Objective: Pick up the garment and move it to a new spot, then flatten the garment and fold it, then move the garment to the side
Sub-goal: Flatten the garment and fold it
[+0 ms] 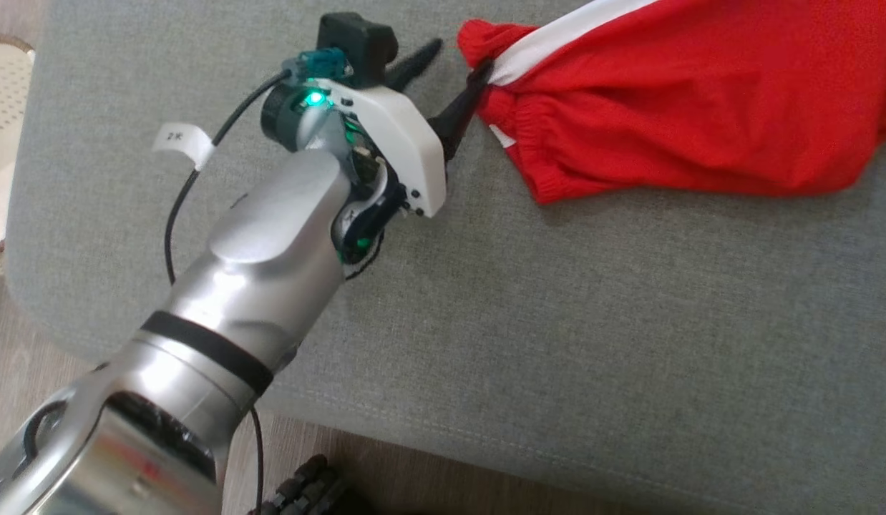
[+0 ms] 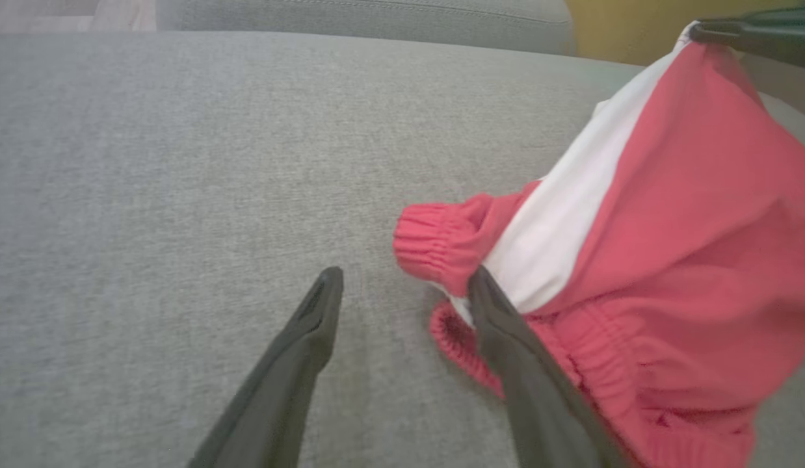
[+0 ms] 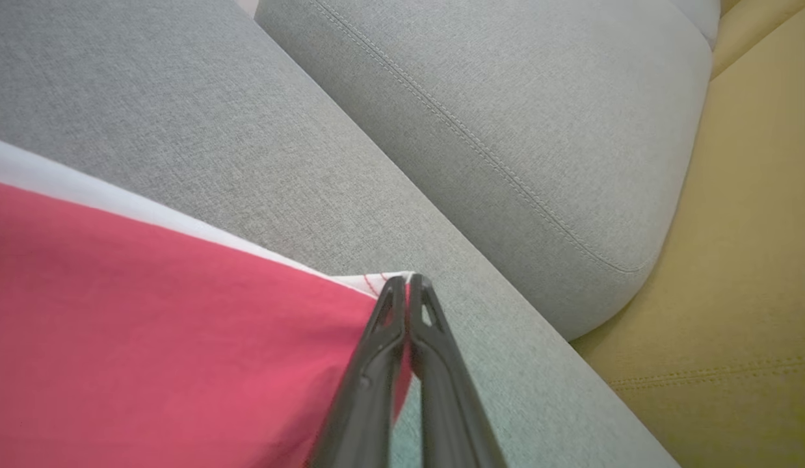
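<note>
Left fingers (image 2: 289, 370) apart, garment (image 2: 669, 227) against one

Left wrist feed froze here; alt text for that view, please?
The left gripper is open over the grey cushion, one finger against the elastic edge of the red garment. The right gripper pinches its raised far corner.

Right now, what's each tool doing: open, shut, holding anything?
Left tool: open, holding nothing.
Right tool: shut on the red garment, at its corner.
</note>
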Robot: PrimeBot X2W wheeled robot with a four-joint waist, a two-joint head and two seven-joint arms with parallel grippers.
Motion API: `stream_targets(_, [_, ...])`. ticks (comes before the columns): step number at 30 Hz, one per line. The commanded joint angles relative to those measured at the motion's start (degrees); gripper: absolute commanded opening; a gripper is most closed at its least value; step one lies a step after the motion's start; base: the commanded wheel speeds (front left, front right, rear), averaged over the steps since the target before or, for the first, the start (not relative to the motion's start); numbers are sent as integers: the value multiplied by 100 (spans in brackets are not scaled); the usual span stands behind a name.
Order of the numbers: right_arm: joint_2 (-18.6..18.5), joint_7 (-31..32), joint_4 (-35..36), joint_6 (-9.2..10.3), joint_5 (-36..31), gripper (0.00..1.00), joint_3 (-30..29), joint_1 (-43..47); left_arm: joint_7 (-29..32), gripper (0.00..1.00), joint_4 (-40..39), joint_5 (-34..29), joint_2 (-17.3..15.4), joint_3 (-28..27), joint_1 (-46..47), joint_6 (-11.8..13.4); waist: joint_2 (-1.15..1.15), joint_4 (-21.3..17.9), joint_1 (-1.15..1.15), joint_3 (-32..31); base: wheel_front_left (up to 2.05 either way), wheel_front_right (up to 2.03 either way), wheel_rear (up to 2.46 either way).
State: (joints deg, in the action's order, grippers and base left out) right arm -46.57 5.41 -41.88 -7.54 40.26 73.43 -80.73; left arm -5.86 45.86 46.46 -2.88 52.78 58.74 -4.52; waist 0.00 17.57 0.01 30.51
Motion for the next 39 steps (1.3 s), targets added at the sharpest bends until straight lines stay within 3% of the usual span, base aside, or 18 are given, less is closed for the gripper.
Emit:
stream_targets(1, [41,-88,-46,5,4,100,-29,-47,-83,100,18,-44,-107,-157,240,23,0,12,-1,35,0,0,0])
stream_targets(9, [347,-526,-634,5,147,100,-56,50,-373,100,430,65,-31,-145,262,28,0,-79,-1,-91,0,0,0])
stream_targets(15, [668,-1352,-1199,5,350,100,-345,404,-707,100,574,250,-21,-366,125,127,0,-245,-1,-494,0,0,0])
stream_targets(23, [1200,-2020,-1371,5,529,100,-954,1194,-907,100,199,332,-352,-991,-422,370,0,-629,-1,-1272,0,0,0])
stream_targets(27, [1271,-2037,-963,5,362,100,-1794,1585,-911,100,-618,-39,-610,-1617,-922,698,0,-826,-1,-1599,0,0,0])
stream_targets(33, [1357,-2039,0,5,-423,100,-3425,2804,-912,100,-1963,-774,-715,-2621,-2115,984,0,-1098,-1,-2005,0,0,0])
stream_targets(39, [1714,-2040,1007,5,-1454,100,-4882,4354,-913,100,-2794,-1465,-505,-3386,-3317,953,0,-1294,-1,-2339,0,0,0])
